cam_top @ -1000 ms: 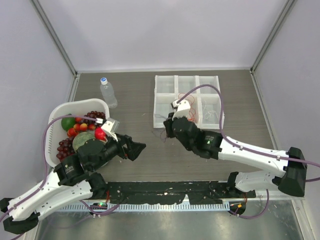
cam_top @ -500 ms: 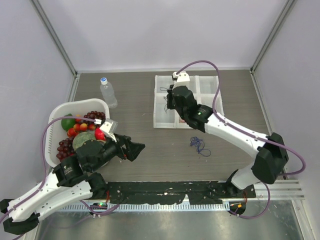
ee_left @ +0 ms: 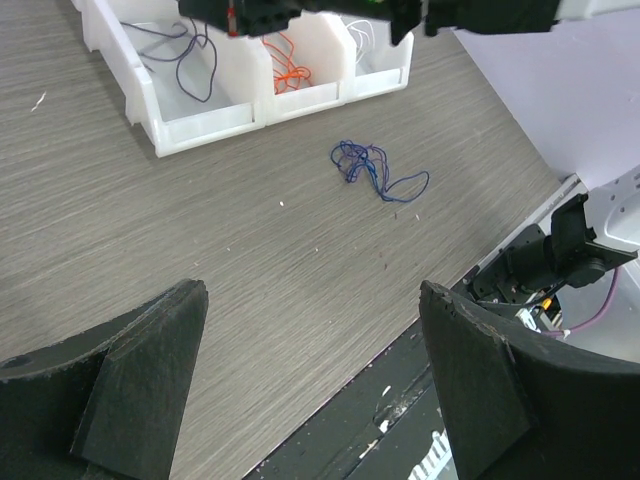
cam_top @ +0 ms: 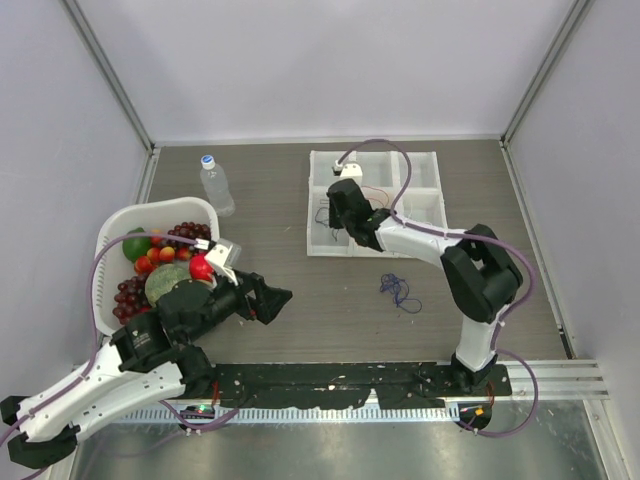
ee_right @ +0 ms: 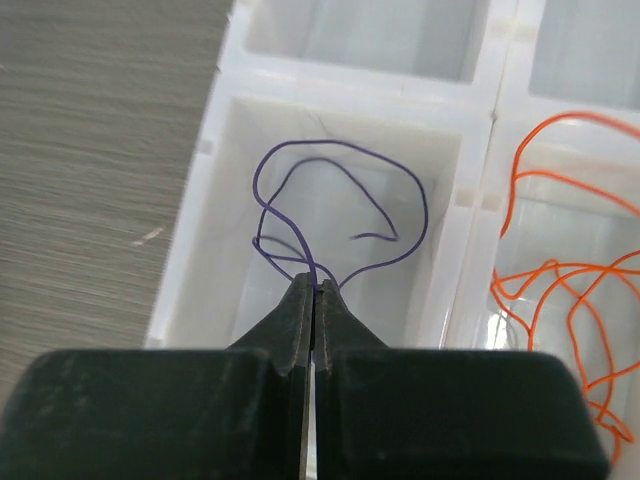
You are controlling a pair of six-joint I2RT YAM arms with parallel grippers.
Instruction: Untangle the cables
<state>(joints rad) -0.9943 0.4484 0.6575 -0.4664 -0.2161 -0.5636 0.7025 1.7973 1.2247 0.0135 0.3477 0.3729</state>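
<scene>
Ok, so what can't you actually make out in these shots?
- Top view: the right gripper and its hold on the purple cable, hidden under the right arm.
- Right wrist view: the orange cable, cut off by the right edge.
- Left wrist view: the tray, far bins cut off by the top edge and covered by that arm.
- Any view: the blue tangle, too small to count strands.

**Three cables in the tray, one tangle loose**

The purple cable (ee_right: pixel 350 152) lies in open loops in the near-left compartment of the white tray (ee_right: pixel 470 190). One stretch of it is pinched between the closed fingers (ee_right: pixel 292 325) of the right gripper (ee_right: pixel 316 288). The orange cable (ee_left: pixel 292 68) is curled in the compartment just right of it. A white cable (ee_left: pixel 365 35) shows faintly in the next one. The blue cable (ee_left: pixel 365 168) is a small knotted tangle with one loop trailing right, lying on the worktop (ee_left: pixel 200 200) on the near side of the tray and apart from it.
</scene>
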